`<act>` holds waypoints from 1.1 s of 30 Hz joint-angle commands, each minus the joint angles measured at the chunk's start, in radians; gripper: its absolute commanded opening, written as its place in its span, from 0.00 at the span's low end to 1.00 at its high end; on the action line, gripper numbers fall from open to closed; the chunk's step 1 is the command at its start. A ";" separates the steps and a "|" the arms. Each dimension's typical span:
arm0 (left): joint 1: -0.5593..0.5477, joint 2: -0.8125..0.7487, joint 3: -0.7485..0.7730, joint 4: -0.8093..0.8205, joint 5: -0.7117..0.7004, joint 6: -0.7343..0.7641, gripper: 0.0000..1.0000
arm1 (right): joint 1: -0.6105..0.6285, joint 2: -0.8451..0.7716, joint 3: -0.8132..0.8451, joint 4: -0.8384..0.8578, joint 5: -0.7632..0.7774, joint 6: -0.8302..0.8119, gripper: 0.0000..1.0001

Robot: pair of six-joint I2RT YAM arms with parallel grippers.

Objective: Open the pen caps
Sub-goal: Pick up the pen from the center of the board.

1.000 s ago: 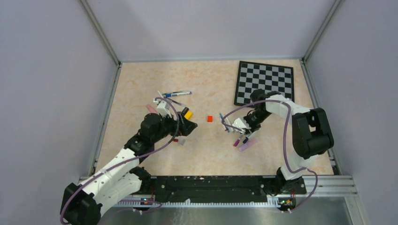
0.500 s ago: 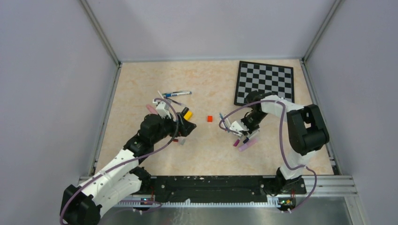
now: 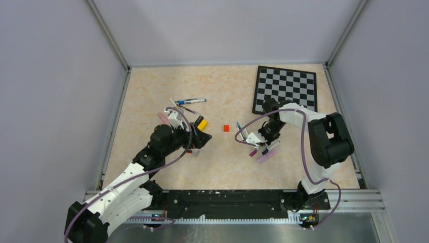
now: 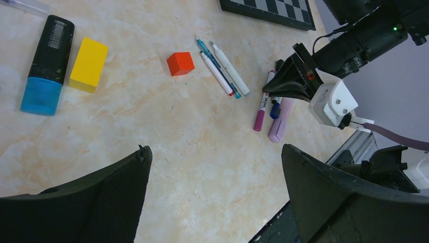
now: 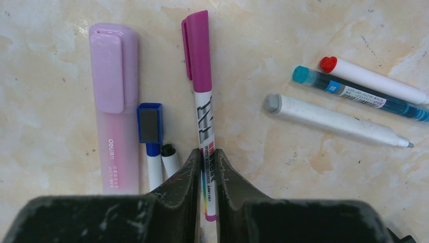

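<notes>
My right gripper [image 5: 206,157] is shut on the barrel of a white whiteboard marker [image 5: 205,119]. Its magenta cap [image 5: 196,50] is still on and points toward me, low over the table. Right of it lie a pink highlighter [image 5: 114,101], a blue-capped pen [image 5: 150,129] and a black-tipped pen [image 5: 169,158]. To the left lie three thin pens: a red-ended one [image 5: 374,83], a cyan one [image 5: 354,93] and a grey-ended one [image 5: 329,119]. My left gripper [image 4: 215,152] is open and empty above bare table. The top view shows the left gripper [image 3: 200,137] and the right gripper [image 3: 259,143].
A red cube [image 4: 180,64], a yellow block [image 4: 89,65] and a black and blue highlighter [image 4: 48,65] lie ahead of my left gripper. A chessboard [image 3: 286,90] lies at the back right. More pens [image 3: 191,101] lie at the back left.
My right gripper has shifted slightly left and toward the near edge over the pen cluster. My left gripper has hardly moved.
</notes>
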State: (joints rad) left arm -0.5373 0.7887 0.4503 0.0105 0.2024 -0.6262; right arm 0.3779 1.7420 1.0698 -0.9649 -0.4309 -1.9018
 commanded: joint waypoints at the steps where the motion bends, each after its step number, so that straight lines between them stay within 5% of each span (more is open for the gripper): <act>1: 0.004 -0.015 -0.021 0.091 0.040 -0.013 0.99 | 0.012 0.013 -0.021 0.012 0.030 -0.022 0.06; 21: -0.001 0.193 -0.074 0.443 0.357 -0.188 0.98 | 0.012 -0.250 -0.133 0.105 -0.268 0.076 0.00; 26: -0.039 0.220 -0.081 0.544 0.323 -0.250 0.97 | 0.012 -0.361 -0.166 0.115 -0.421 0.293 0.00; 33: -0.160 0.284 -0.051 0.616 0.151 -0.325 0.97 | 0.008 -0.503 -0.228 0.302 -0.554 0.856 0.00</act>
State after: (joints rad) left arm -0.6441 1.0416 0.3813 0.5220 0.4625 -0.8928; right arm 0.3779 1.3220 0.8776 -0.7895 -0.8421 -1.4075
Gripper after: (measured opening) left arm 0.973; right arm 0.091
